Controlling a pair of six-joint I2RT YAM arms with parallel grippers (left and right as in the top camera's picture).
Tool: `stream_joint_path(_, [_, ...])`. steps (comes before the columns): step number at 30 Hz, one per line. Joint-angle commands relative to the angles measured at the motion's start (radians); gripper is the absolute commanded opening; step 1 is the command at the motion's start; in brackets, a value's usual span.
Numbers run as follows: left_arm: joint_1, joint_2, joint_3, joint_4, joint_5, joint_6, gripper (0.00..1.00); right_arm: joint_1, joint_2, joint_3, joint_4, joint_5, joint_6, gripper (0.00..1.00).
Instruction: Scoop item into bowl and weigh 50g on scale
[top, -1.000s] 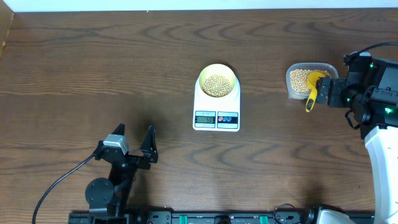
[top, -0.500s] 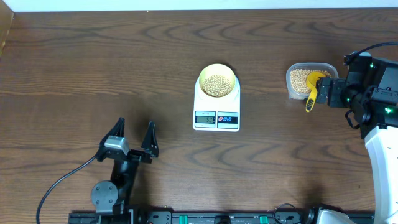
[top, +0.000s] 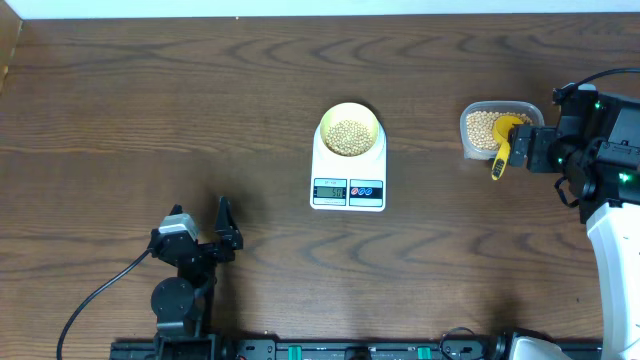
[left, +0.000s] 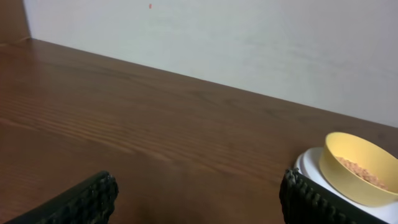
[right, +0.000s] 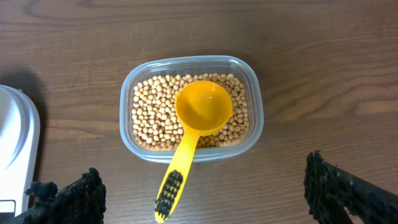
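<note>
The scale (top: 348, 180) sits centrally on the bench (top: 150, 100), display (top: 331, 191) toward the front edge. The bowl (top: 349, 107) rests on its rear half, holding beans (top: 349, 136). 1 tub (top: 465, 140) of beans stands near the right edge; 1 scoop (top: 505, 140) lies in it, handle over the front rim. The right gripper (top: 537, 148) is just beside the tub. The left gripper (top: 200, 218), jaws spread, is near the front-left corner.
</note>
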Motion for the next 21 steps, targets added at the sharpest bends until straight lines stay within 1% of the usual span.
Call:
stream_joint_path(1, [0.010, -0.009, -0.013, -0.048, -0.067, 0.002, 0.86, 0.003, 0.000, 0.002, -0.001, 0.000, -0.013, 0.99])
stream_joint_path(21, [0.009, -0.009, -0.013, -0.044, -0.066, 0.013, 0.86, 0.003, 0.000, 0.002, -0.001, 0.000, -0.013, 0.99])
